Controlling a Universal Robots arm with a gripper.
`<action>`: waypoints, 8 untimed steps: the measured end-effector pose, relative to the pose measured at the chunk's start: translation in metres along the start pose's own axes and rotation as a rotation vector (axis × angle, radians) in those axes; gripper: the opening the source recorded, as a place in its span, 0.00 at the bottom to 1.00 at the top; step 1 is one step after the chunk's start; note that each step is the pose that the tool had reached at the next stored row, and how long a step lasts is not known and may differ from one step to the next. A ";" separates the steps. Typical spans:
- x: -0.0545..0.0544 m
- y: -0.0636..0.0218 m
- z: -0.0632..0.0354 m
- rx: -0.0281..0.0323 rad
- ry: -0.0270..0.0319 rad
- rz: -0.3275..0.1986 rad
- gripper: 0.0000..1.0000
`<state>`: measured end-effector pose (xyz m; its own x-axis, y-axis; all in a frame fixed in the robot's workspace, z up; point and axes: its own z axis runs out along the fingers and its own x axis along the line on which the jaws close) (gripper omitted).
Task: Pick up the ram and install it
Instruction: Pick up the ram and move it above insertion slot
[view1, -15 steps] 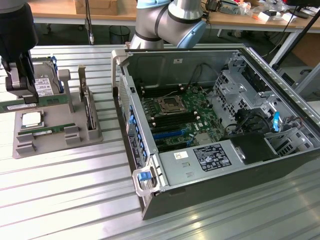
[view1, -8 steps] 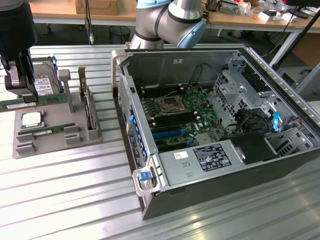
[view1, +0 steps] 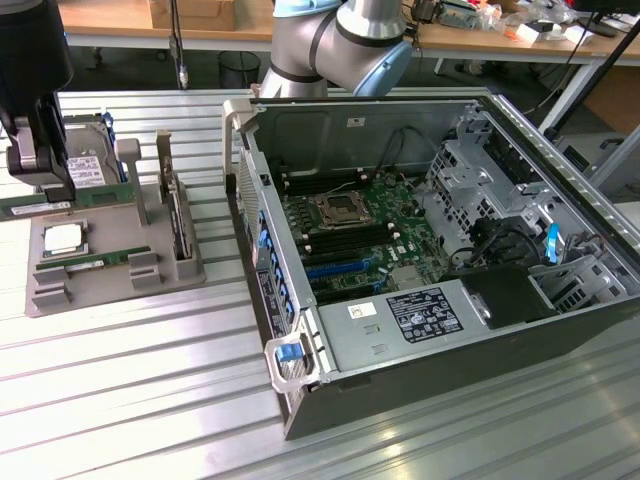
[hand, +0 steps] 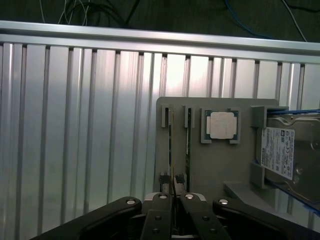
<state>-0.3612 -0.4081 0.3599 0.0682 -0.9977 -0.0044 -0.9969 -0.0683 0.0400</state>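
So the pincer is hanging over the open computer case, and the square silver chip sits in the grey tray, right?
Not quite. The exterior view shows the pincer over the grey tray, not the open computer case. The square silver chip does sit in that tray.

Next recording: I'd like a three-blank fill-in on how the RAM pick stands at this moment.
1. The gripper is ____ on the ram.
2. On the gray tray, the square chip between the ram slots and the hard drive is the ____.
3. The motherboard lies inside the ____ computer case.
Missing words: shut; processor; open.
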 end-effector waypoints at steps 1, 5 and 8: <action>0.000 0.0000 -0.0004 0.0000 0.0000 0.000 0.12; 0.000 0.0001 -0.0014 0.0000 -0.0001 0.000 0.12; 0.000 0.0001 -0.0025 0.0000 -0.0001 0.000 0.12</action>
<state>-0.3612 -0.4081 0.3624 0.0681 -0.9977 -0.0045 -0.9969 -0.0682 0.0400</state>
